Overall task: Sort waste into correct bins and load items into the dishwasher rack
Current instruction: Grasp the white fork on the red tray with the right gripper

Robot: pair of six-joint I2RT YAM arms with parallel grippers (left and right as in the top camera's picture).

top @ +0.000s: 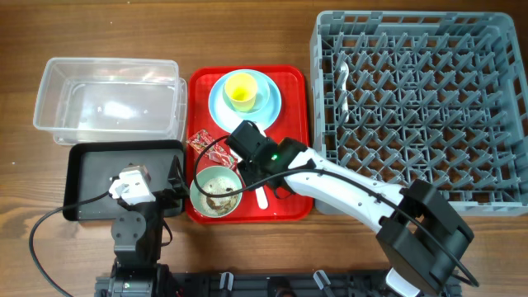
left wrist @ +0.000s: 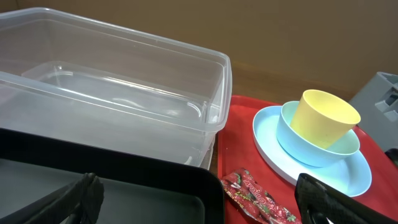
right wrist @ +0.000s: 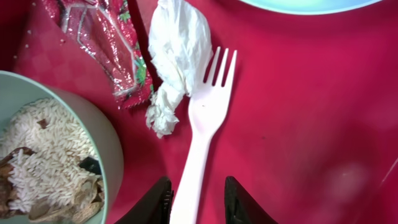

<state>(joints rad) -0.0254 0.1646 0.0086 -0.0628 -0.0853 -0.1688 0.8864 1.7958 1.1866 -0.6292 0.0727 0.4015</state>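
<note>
surface: wooden table (top: 247, 33) with a red tray (top: 295, 91) at centre.
bins: clear tub (left wrist: 124, 87) at the far left; black tray (left wrist: 155, 186) just in front of it.
rack: grey dishwasher rack (top: 421, 107), right of the red tray.
stack: yellow cup (left wrist: 323, 118) in small blue bowl (left wrist: 305, 146) on blue plate (left wrist: 348, 177).
waste: red wrapper (right wrist: 106, 43) and white tissue (right wrist: 177, 43) beside the fork's tines; rice (right wrist: 43, 149) in green bowl (right wrist: 106, 149).
right gripper (right wrist: 196, 202): fingers slightly spread, straddling the white fork (right wrist: 208, 112) handle.
left gripper (left wrist: 199, 205): fingers spread wide over the black tray, holding nothing.
</note>
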